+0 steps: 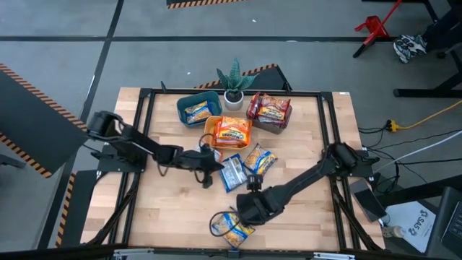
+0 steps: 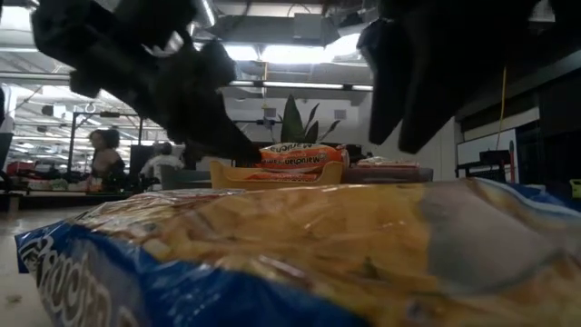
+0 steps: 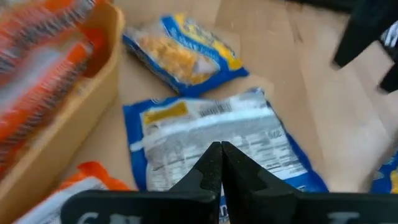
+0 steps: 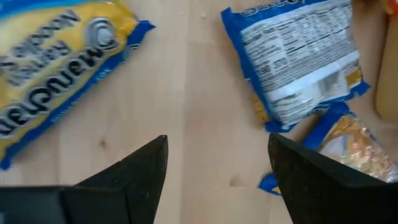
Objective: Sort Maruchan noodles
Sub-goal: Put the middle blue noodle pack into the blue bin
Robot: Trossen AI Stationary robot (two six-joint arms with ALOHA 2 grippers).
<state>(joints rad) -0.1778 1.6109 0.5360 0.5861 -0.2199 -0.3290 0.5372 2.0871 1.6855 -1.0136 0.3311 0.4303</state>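
A blue-and-yellow noodle packet (image 1: 232,173) lies label-side up mid-table. The left claw (image 1: 210,165), clenched empty, sits beside it. The right claw (image 1: 249,193) hovers released over bare table (image 1: 173,209).

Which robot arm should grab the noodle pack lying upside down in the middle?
Probably the left. Its tool, fingers shut, hangs right over the face-down blue packet. The right tool is open above bare wood beside it.

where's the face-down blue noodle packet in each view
High view: the face-down blue packet lies mid-table, beside the left gripper.
Low view: cannot tell; a near packet fills the foreground.
Left wrist view: just beyond the shut fingertips.
Right wrist view: past the open right gripper, label down.
Shared landmark: the yellow-and-blue packet next to it.
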